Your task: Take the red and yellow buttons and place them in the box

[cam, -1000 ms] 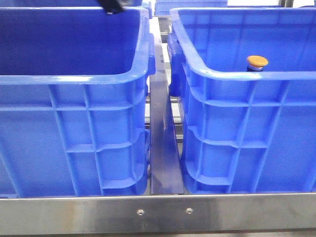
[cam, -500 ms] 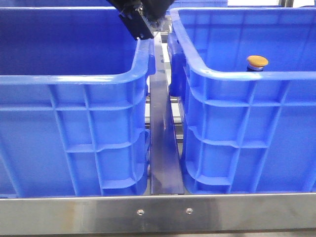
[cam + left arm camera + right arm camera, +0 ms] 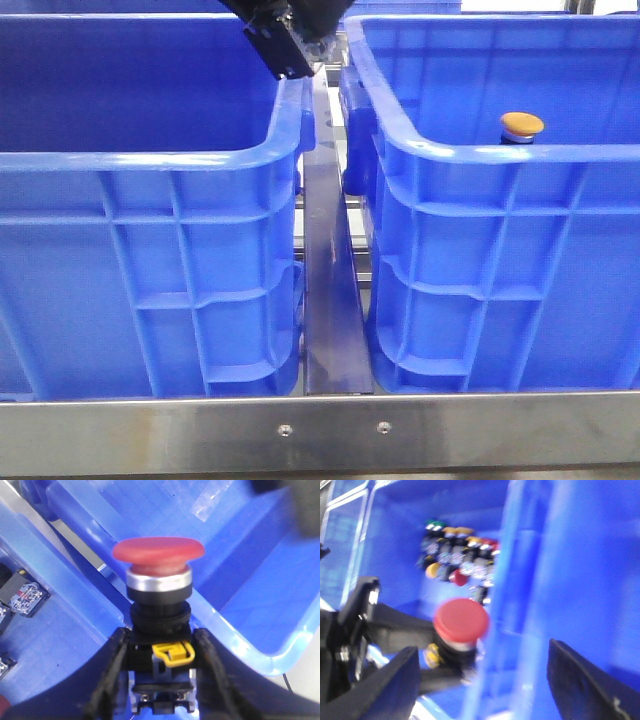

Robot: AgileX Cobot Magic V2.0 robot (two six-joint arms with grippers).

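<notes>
left end effector (image 3: pixel 160 645) grips domed red button (image 3: pixel 158 557) — silvery collar

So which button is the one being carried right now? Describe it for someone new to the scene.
Start at the two blue crates side by side and find the metal strip between them. Above its far end, the left tool grips a red button by its black base. Unlike the orange button in the right crate, it is red and held aloft.

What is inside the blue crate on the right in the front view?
One yellow button shows above the near rim of the right crate. The crate's floor is hidden by that wall, so other contents cannot be seen.
</notes>
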